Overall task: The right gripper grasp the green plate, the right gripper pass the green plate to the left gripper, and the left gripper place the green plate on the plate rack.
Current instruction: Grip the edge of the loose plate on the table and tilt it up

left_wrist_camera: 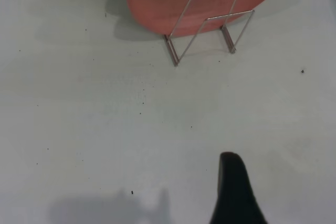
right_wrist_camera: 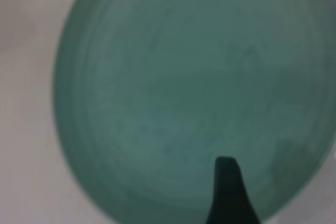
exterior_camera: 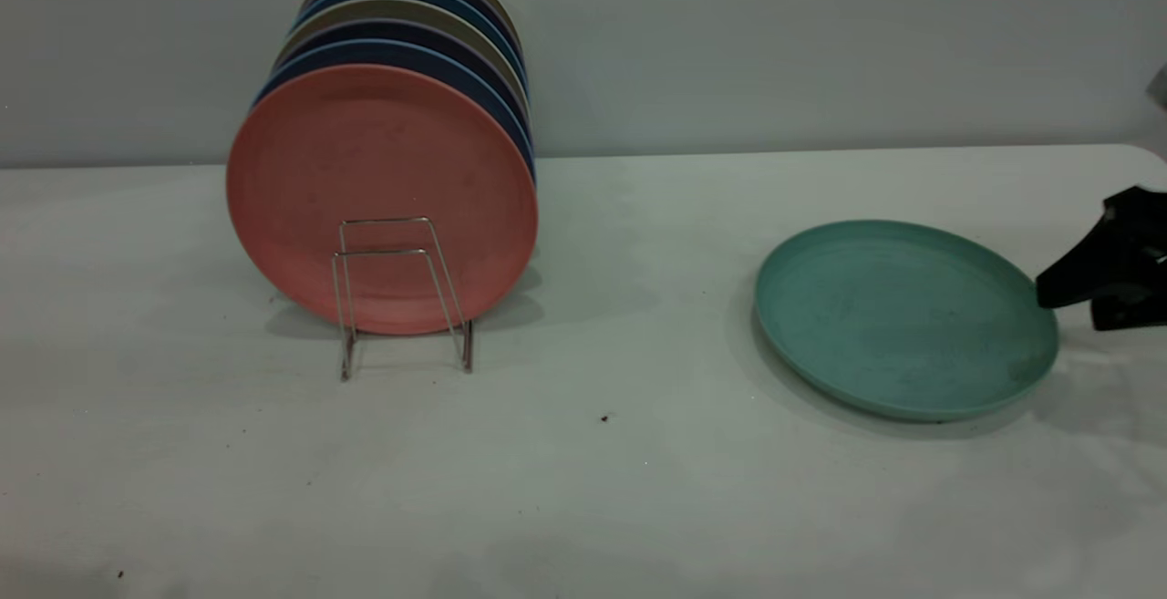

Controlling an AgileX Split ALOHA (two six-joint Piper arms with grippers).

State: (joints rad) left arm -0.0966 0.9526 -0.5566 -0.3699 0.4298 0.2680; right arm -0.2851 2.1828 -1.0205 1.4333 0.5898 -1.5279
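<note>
One green plate [exterior_camera: 905,318]: lies flat on the table [exterior_camera: 583,453], well right of the plate rack.
Right gripper [exterior_camera: 1065,289]: at the plate's right rim, one fingertip over the edge; whether it grips, I cannot tell.
Plate rack [exterior_camera: 401,294]: stands left of centre, a pink plate [exterior_camera: 381,198] upright in front, others stacked behind.
Left gripper [left_wrist_camera: 236,192]: above bare table near the rack; opening impossible to tell.

Plate [exterior_camera: 903,318] flat on the tabletop [exterior_camera: 583,453], well right of the rack [exterior_camera: 401,294]. Right end effector [exterior_camera: 1048,294] at the plate's right rim, farthest from the rack. Stack of plates [exterior_camera: 383,189] upright in the rack, one behind another toward the wall [exterior_camera: 821,34]. Left end effector [left_wrist_camera: 236,192] before the rack, apart.
</note>
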